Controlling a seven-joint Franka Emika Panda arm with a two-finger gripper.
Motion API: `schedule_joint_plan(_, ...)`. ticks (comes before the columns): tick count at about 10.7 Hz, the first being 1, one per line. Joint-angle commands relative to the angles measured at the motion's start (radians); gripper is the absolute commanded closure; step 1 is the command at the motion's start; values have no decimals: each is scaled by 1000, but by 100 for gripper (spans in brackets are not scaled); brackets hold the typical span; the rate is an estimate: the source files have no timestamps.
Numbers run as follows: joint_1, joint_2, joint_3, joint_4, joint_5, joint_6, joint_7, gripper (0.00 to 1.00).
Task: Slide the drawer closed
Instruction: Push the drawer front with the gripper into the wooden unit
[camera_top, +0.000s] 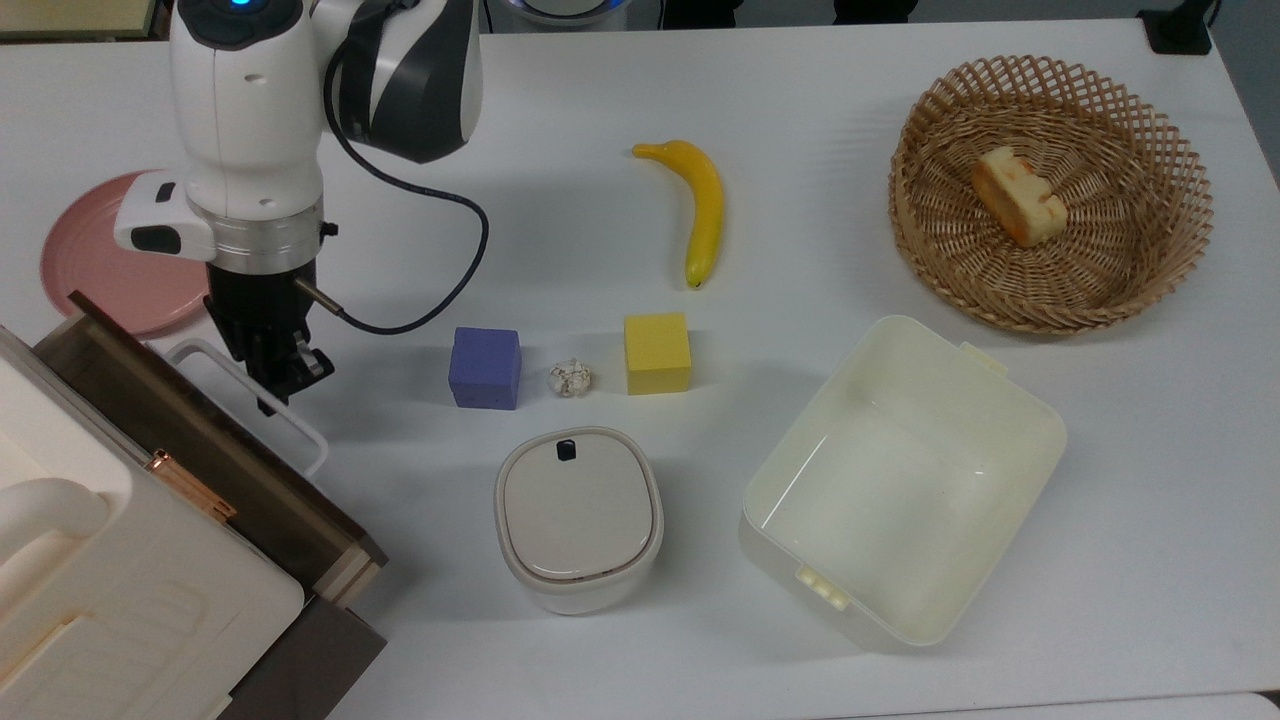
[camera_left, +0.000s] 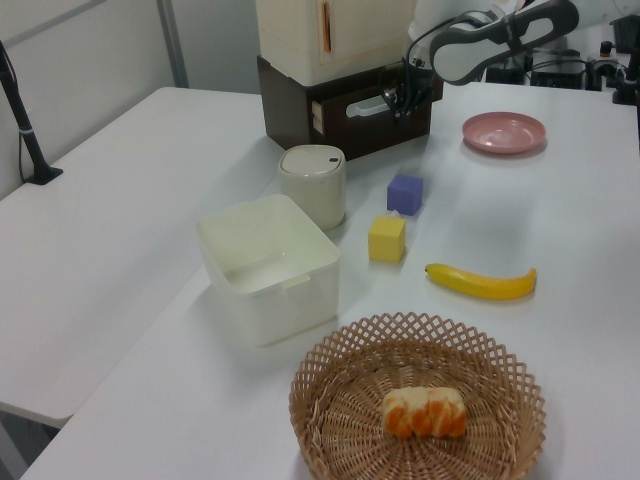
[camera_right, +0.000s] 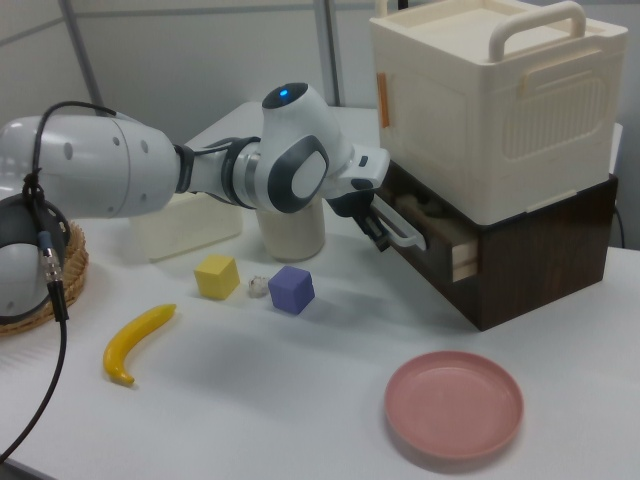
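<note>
1. One arm, tool (camera_top: 272, 372) down at the white loop handle (camera_top: 245, 405) of the drawer (camera_top: 215, 470); tool also seen in left view (camera_left: 398, 100) and right view (camera_right: 385, 232).
2. Tool fingers close together, touching or hooked at the handle; cannot tell if pinching it or just pressing against it.
3. Drawer only slightly open, dark front panel a short way out from the brown cabinet (camera_top: 300, 660); thin strip of the light-wood side visible at the top view's lower end.
4. Drawer at the top view's left edge, front panel running diagonally; in right view (camera_right: 430, 235) under the cream case.
5. Cream plastic case (camera_top: 110, 590) with copper latch (camera_top: 190, 485) on top of the cabinet.
6. Pink plate (camera_top: 105, 270) on white bench (camera_top: 600, 80), partly behind the arm, near the drawer's far corner.
7. Purple cube (camera_top: 485, 367), small crumpled white lump (camera_top: 570, 377), yellow cube (camera_top: 657, 353) in a row mid-bench, apart from each other.
8. Lidded cream bin (camera_top: 578, 518) just below the row in top view.
9. Open cream tub (camera_top: 900, 480) at the top view's right of the bin.
10. Banana (camera_top: 700, 205) lying alone above the yellow cube.
11. Wicker basket (camera_top: 1160, 270) at the top view's upper right, cake slice (camera_top: 1018, 195) inside.
</note>
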Motion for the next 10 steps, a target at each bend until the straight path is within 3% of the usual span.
schedule_joint_plan(1, -8, 52, -16, 33, -11, 146, -65, 100)
schedule_joint_plan(4, -20, 122, -27, 113, -10, 225, -73, 100)
schedule_joint_plan(10, -31, 133, -27, 119, -10, 243, -90, 100)
